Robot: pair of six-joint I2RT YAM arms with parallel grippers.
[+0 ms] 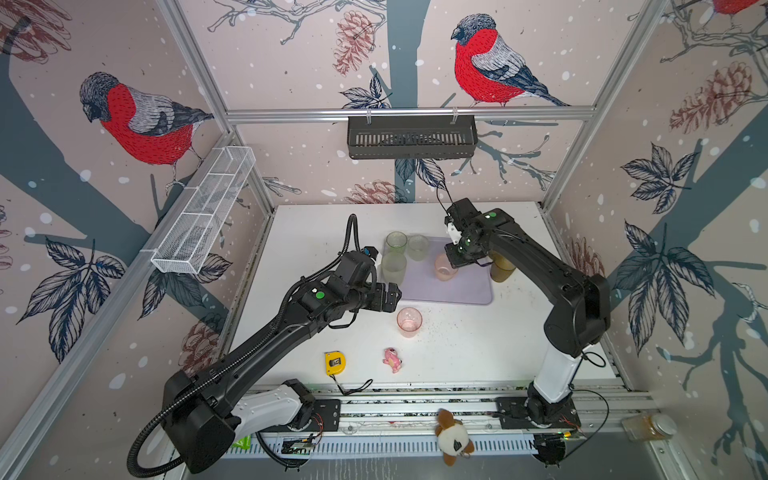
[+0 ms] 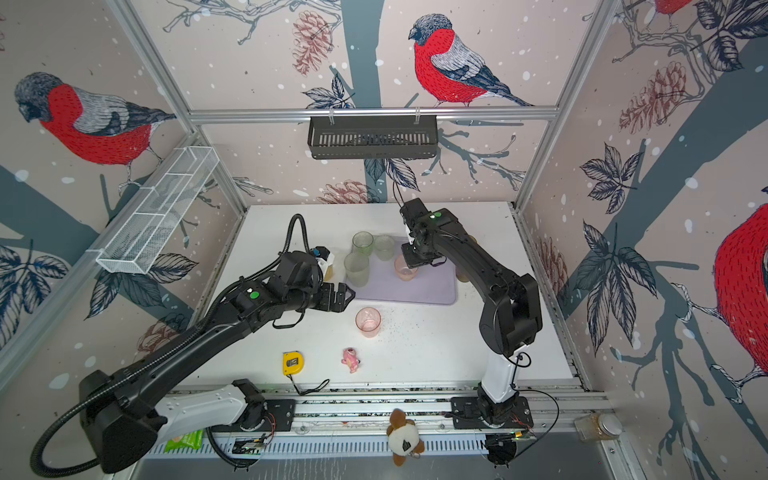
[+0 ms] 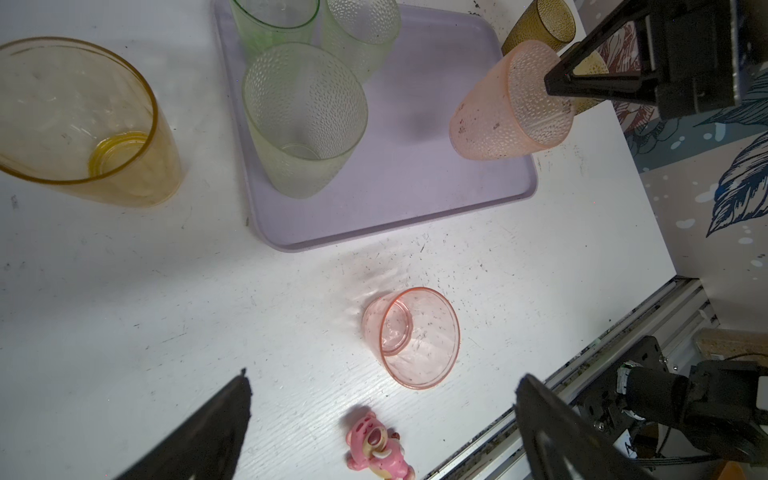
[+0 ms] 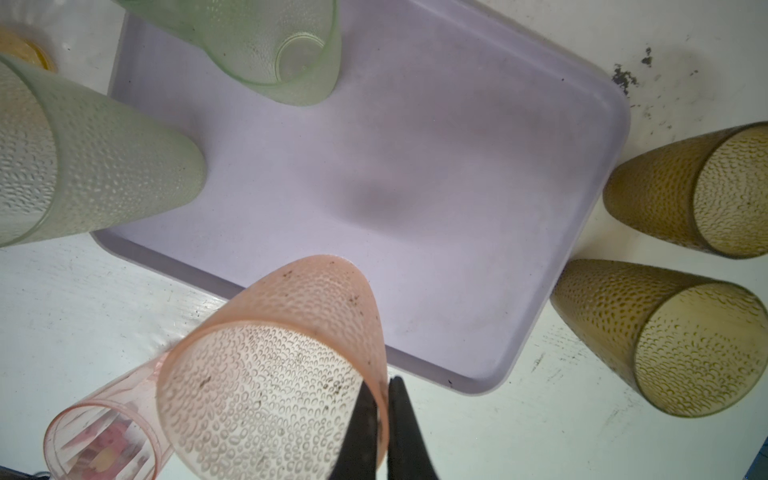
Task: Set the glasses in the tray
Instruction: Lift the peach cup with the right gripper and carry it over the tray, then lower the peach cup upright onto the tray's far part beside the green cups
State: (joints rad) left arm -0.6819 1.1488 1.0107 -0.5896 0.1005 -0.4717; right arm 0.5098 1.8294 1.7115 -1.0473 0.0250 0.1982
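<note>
**The right gripper (image 4: 381,386) is hanging a dotted pink tumbler (image 4: 270,374) over the tray (image 4: 415,208).**

The jaws are pinching one wall of the rim, one finger inside and one outside. The tumbler is hanging mouth-up below the fingertips, its long axis leaning a little off vertical. Its base looks to be floating clear of the lavender floor, with a soft shadow falling on a bare patch straight beneath, so the coming move is probably a short descent. It is a translucent, tapered, pebbled and lightly speckled glass. The three pale green tumblers (image 3: 303,116) on the tray are standing off to one side of that patch. The left gripper (image 1: 391,295) is hovering spread wide and empty, with a smooth pink tumbler (image 3: 411,336) standing on the table (image 3: 124,311) just ahead of its fingertips, nearer to this arm.
</note>
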